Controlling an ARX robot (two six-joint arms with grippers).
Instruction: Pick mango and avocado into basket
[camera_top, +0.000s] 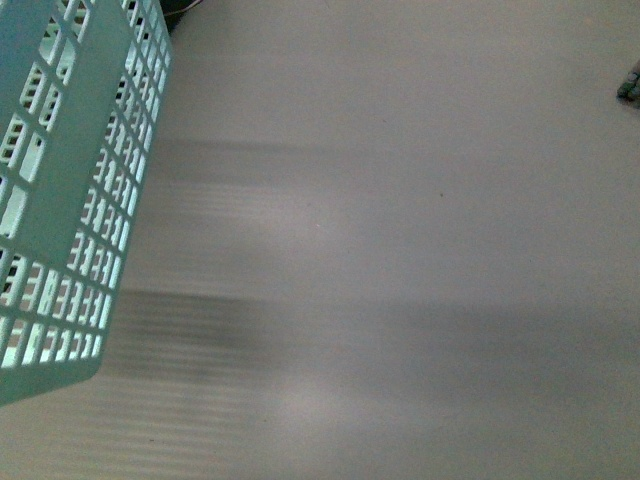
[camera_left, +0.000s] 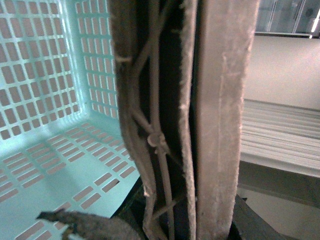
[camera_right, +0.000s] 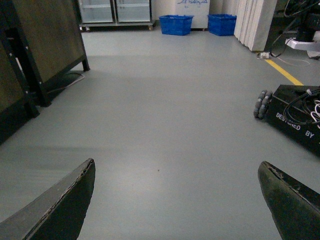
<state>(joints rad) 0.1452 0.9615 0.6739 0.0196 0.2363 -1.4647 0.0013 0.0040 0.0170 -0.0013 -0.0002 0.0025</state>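
From where I stand, the turquoise basket (camera_top: 75, 130) shows at the robot's left, its slotted wall slanting across the left edge of the front view over the grey floor (camera_top: 400, 300) (that picture is smeared, so little else reads there). The left wrist camera looks past the brown handles (camera_left: 220, 120), which stand upright close against the lens, into the basket's slotted walls and bottom. The left gripper (camera_left: 185, 227) has its dark fingers (camera_left: 95, 229) set against either side of those handles, clamped on them as far as I can make out. The right gripper (camera_right: 176, 165) is spread wide with nothing between its fingers. It points along the floor toward two blue crates (camera_right: 176, 24) by the far wall. A black wheeled base (camera_right: 295, 120) sits off to one side, near a yellow line (camera_right: 285, 72).
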